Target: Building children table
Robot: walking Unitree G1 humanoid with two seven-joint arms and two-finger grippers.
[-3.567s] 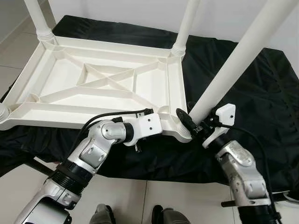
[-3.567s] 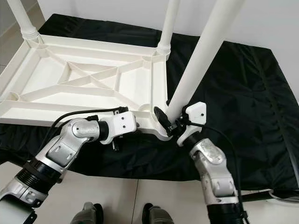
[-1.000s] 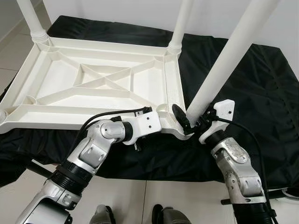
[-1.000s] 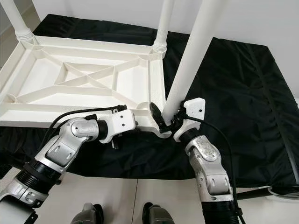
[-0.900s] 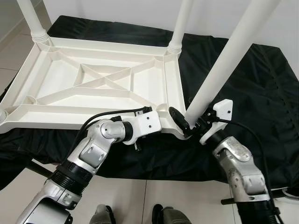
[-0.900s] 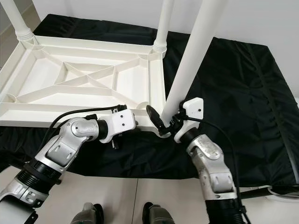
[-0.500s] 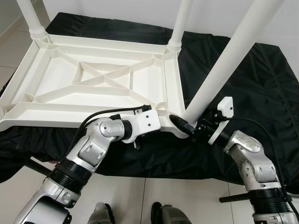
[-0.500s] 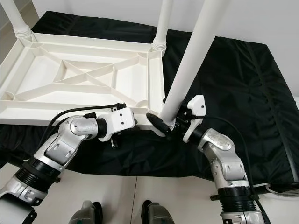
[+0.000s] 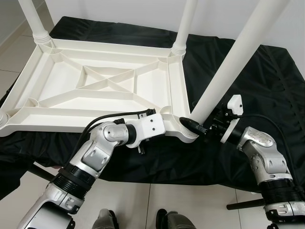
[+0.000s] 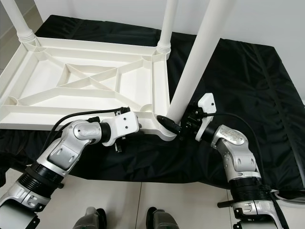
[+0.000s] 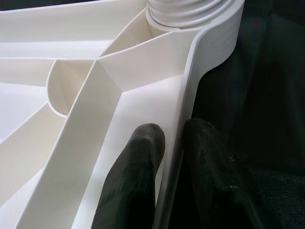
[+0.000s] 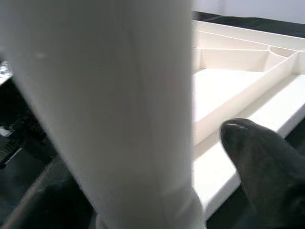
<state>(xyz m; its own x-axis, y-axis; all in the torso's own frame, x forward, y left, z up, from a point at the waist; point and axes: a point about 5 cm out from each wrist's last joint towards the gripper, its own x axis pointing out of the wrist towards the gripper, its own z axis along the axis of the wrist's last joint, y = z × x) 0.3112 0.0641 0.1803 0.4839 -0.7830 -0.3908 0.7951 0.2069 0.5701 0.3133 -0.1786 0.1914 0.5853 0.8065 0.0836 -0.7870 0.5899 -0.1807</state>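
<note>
A black cloth covers a table, w/ pale floor tiles at its near edge. On it lies the white table top, upside down, ribs showing. Three legs stand up from its corners; the near right table leg is the biggest in the head views and leans a bit.

The left claw is just beside that leg's corner. The head views hide its tips behind the white wrist block. The left wrist view shows them: two black fingers pinched on the thin table rim, one inside, one outside. The leg's ribbed socket sits right past the tips.

The right claw is at the foot of the table leg, on the far side from the left claw. One finger lies along the corner, touching the leg base. The right wrist view shows the leg up close and blurry, one finger next to it, so can't tell if this claw grips or is let go.
</note>
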